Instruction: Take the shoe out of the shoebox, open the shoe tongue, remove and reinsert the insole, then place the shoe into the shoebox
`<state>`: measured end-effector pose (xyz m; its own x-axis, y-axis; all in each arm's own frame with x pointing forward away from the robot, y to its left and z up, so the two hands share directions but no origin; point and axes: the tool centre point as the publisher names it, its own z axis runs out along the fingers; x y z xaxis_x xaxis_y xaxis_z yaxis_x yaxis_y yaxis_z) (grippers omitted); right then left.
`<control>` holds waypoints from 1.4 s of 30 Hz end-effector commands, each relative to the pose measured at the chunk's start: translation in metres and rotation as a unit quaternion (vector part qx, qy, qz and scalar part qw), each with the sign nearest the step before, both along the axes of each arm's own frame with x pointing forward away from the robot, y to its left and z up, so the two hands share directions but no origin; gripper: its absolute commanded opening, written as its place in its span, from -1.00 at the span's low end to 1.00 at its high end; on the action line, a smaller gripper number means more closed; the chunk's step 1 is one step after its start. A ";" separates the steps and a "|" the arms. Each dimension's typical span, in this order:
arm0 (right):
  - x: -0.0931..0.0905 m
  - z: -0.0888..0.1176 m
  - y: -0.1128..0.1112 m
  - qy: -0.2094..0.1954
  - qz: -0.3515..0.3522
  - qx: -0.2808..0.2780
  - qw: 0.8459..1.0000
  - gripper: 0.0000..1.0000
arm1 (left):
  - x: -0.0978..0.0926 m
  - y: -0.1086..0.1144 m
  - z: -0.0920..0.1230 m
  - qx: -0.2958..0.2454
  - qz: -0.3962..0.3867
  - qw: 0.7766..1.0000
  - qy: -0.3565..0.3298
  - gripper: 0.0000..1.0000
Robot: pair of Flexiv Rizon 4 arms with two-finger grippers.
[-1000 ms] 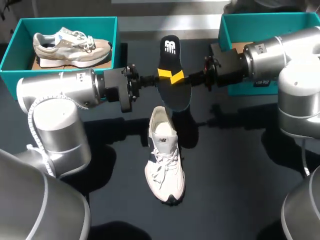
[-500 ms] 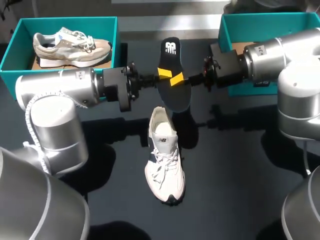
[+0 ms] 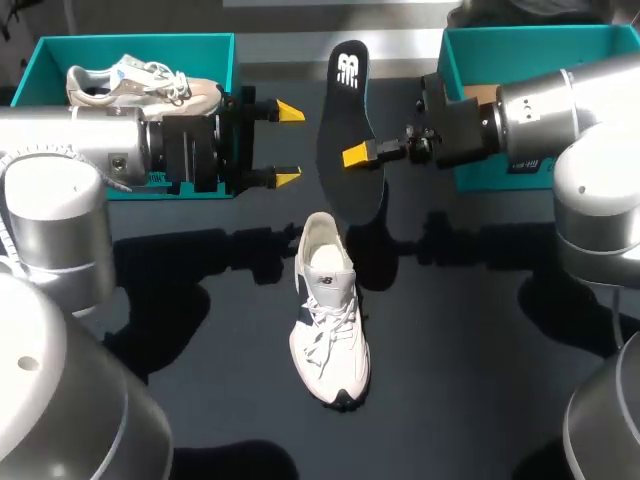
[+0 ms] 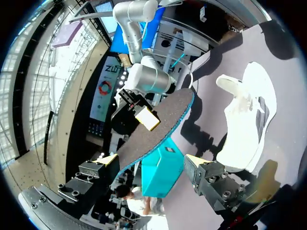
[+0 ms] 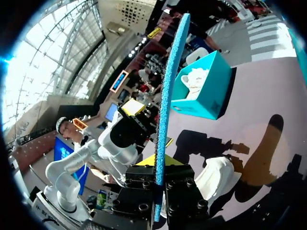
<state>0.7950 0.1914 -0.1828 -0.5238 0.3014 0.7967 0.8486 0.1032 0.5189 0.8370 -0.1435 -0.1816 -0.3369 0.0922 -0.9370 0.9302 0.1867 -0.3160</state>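
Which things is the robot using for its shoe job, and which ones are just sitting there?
For the job: insole, pinched in the right pincer; white shoe; left pincer, open; right shoebox.
Just lying about: beige shoe; the left shoebox it sits in.

**Dark table, hard shadows**

1 dark, matte table point(image 3: 480, 400) fills the head view. Sharp-edged shadows point(image 3: 250, 255) lie on it below the left claw point(image 3: 288, 143) and the right claw point(image 3: 358, 155), and more spread under both arms. A pale grey band point(image 3: 290, 45) runs along the far edge, beyond the 2 claws. In both wrist views, crisp dark shadows cross the tabletop ahead of each claw.
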 end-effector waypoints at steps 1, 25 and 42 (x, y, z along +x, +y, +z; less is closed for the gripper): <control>-0.005 -0.004 -0.001 -0.038 -0.009 0.015 0.999 -1.00 | -0.011 0.031 -0.004 0.057 0.010 0.982 0.181 1.00; 0.007 -0.007 0.003 -0.110 0.024 0.029 0.993 -1.00 | -0.021 0.057 -0.048 0.062 0.066 0.927 0.364 1.00; 0.036 -0.078 0.024 -0.199 0.012 0.021 0.980 -1.00 | -0.054 0.062 -0.142 0.163 0.079 0.896 0.406 1.00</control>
